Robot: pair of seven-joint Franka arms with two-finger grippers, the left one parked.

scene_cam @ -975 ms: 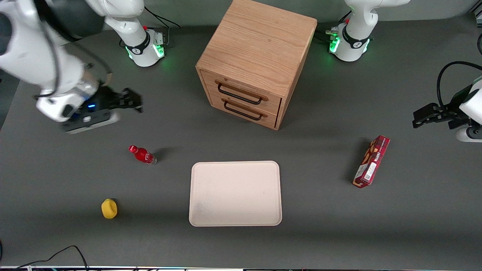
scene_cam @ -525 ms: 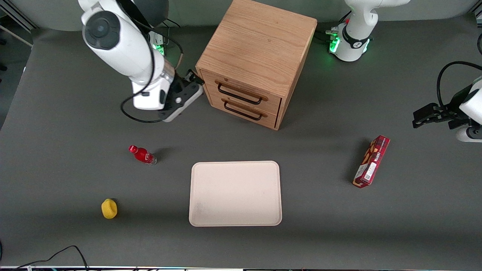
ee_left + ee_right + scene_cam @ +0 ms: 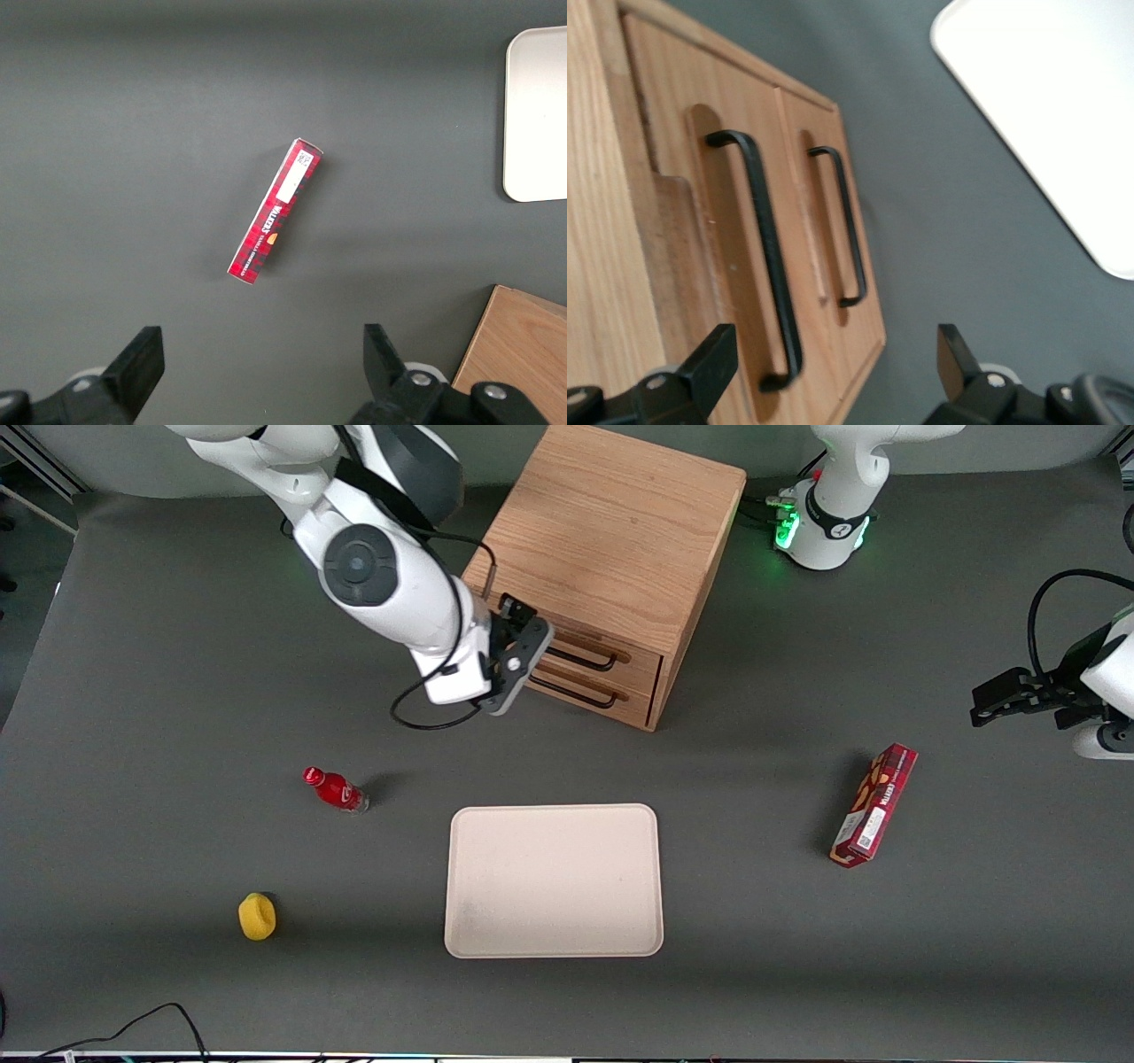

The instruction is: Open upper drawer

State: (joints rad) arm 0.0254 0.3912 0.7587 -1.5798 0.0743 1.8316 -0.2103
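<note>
Approach step: the gripper hovers in front of the cabinet, fingers spread wide, holding nothing. The upper drawer appears shut. Next: close on its bar handle, then pull.

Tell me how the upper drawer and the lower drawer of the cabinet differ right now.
The upper drawer sits higher in the cabinet; the lower drawer sits next to the table. The gripper, jaws open, is in front of the upper drawer's handle at its working-arm end; the lower drawer's handle is less covered. Both are shut, light oak, with thin black bar handles.
</note>
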